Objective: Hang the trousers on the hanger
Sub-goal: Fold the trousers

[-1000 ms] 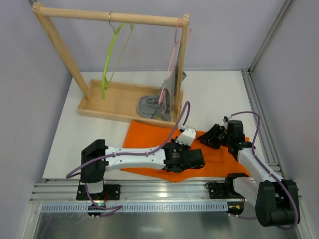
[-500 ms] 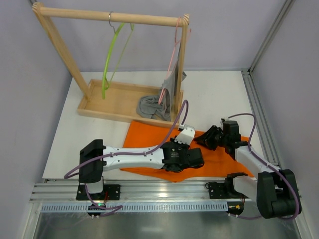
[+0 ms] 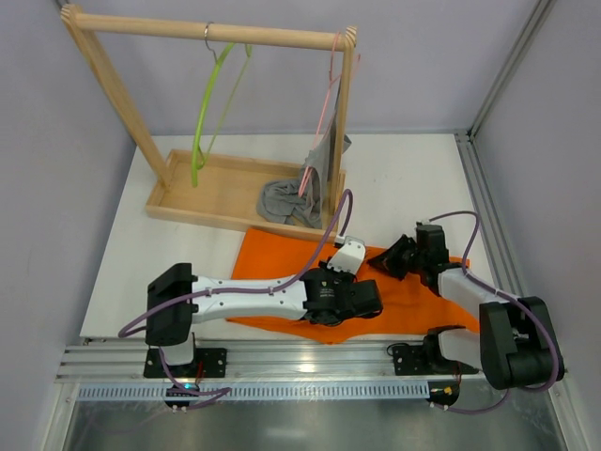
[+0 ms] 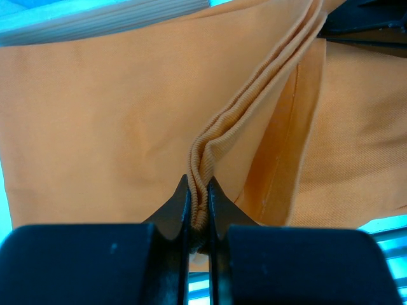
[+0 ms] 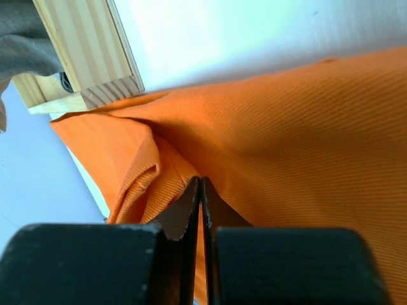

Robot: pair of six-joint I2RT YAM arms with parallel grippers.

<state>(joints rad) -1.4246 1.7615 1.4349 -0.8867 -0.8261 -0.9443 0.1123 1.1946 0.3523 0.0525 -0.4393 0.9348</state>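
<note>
on the white table, toward its near edge, the trousers lay flat in a broad orange patch, their far edge reaching the near wall of the wooden tray that formed the foot of the rack. both arms bent low over the cloth's right half. the left gripper held part of the trousers up off the table; its wrist view showed the jaws squeezed nearly together on a ribbed, doubled band of orange cloth, which rose from the fingertips in a raised ridge toward the upper right. the right gripper sat just beyond it, on the far right part of the cloth, close to the left one but not touching it. from its own wrist camera the jaws stood pressed down to a hairline slit, pinching a fold of the orange cloth where it bunched up, with the tray's wooden corner just behind.

the hanger hung bare by its metal hook from the top rail, left of the rail's middle, above the tray and well apart from the trousers. the pink hanger hung at the rail's right end beside the post, bearing the grey garment, whose lower part slumped into the tray's right corner.
</note>
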